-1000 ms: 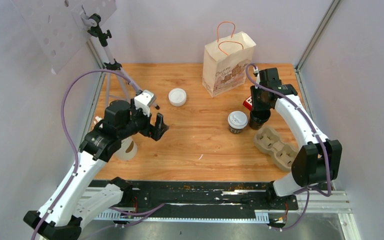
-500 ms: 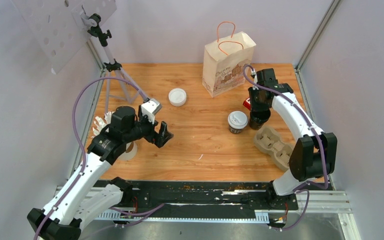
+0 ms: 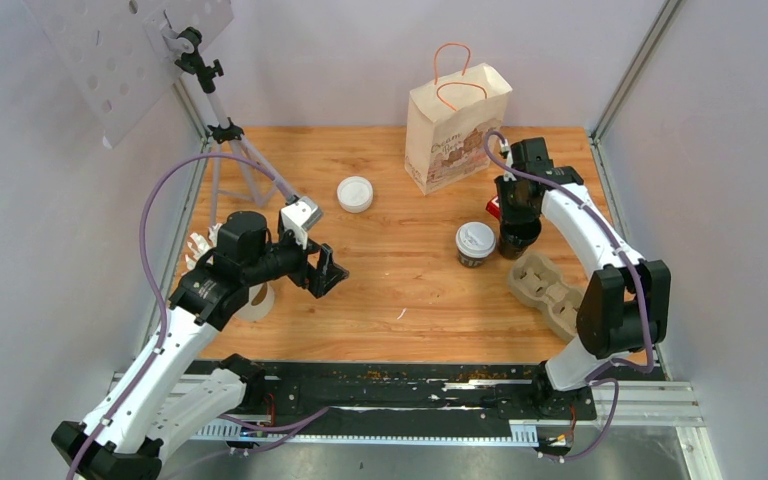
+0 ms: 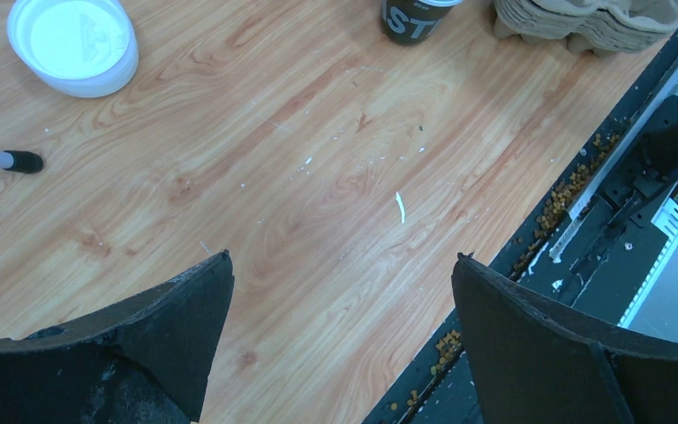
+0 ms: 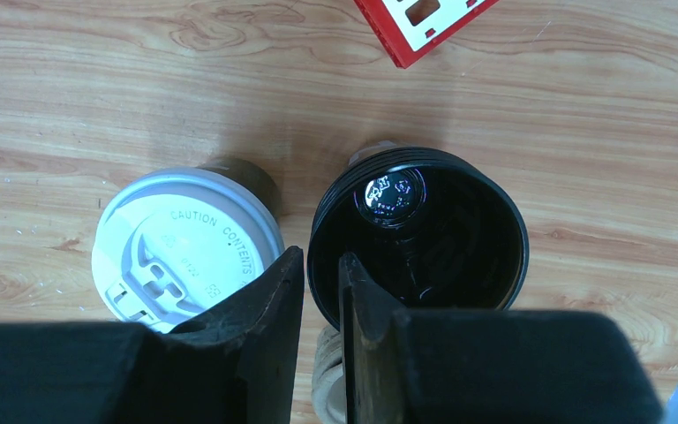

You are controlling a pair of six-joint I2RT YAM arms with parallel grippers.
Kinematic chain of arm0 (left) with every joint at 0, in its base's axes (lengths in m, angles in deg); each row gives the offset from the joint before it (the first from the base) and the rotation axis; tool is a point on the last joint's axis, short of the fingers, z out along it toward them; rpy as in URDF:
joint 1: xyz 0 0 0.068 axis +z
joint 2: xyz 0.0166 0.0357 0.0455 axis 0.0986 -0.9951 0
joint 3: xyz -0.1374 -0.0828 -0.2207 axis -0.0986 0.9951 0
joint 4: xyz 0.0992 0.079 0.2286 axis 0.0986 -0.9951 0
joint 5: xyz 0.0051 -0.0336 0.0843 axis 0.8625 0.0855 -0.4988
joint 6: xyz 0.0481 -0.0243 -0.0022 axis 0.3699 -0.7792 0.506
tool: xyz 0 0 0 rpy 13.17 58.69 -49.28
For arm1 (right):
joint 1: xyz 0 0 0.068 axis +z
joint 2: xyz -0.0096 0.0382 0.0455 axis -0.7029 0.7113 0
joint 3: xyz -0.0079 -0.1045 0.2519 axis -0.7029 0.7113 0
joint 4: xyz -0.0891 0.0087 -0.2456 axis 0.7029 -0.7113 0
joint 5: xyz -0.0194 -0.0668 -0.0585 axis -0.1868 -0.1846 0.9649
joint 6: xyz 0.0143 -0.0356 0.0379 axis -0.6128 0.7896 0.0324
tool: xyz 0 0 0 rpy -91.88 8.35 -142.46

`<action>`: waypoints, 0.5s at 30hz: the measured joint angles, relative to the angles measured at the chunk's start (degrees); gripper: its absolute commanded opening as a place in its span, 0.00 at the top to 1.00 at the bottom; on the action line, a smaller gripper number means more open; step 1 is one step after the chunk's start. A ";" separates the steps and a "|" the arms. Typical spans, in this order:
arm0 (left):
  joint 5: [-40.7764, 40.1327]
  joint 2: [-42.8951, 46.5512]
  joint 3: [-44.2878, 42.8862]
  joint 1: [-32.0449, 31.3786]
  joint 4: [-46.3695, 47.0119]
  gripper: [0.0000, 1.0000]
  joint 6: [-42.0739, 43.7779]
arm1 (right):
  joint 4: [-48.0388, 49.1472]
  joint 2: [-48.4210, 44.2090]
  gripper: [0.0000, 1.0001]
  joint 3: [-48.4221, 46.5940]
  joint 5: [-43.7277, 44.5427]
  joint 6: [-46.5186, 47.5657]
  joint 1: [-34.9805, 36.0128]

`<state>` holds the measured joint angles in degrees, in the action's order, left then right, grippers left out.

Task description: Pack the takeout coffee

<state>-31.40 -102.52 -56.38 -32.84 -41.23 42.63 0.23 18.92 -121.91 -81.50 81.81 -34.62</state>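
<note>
One takeout coffee (image 3: 475,242), a dark cup with a white sip lid (image 5: 185,247), stands upright mid-table; its dark side also shows at the top of the left wrist view (image 4: 413,13). Just to its right stands a black lidless cup (image 5: 459,238). My right gripper (image 5: 320,256) comes down on it from above (image 3: 518,232). One finger is outside the near wall and one inside, with the jaws nearly together on the rim. My left gripper (image 3: 328,272) hovers wide open over bare wood (image 4: 342,261), well left of the cups and holding nothing.
A pulp cup carrier (image 3: 550,292) lies right of the cups. A paper bag (image 3: 455,135) with handles stands at the back. A loose white lid (image 3: 355,194) lies at back centre. A red object (image 3: 495,207) sits behind the black cup. A pale roll of tape and a tripod (image 3: 225,140) are on the left.
My left gripper has swung right and nearer, toward the table's middle. The right jaws have narrowed on the black cup's wall; the cups have not moved.
</note>
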 measured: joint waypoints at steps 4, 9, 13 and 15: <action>0.26 0.04 -0.04 0.00 -0.04 0.00 -0.07 | 0.00 0.39 0.78 0.00 0.00 0.02 0.00; 0.59 0.04 -0.07 0.00 -0.46 0.00 -0.04 | 0.09 0.44 0.78 0.00 0.00 0.04 0.00; 0.57 0.07 -0.15 0.00 -1.33 0.00 -0.02 | 0.13 0.74 0.77 0.00 0.00 0.04 0.00; 0.57 0.04 -0.15 0.00 -1.66 0.00 0.00 | 0.13 1.09 0.78 0.00 -0.02 0.04 0.00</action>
<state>-30.84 -102.47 -56.54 -32.84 -42.89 42.63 0.36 20.02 -121.91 -81.52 81.85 -34.62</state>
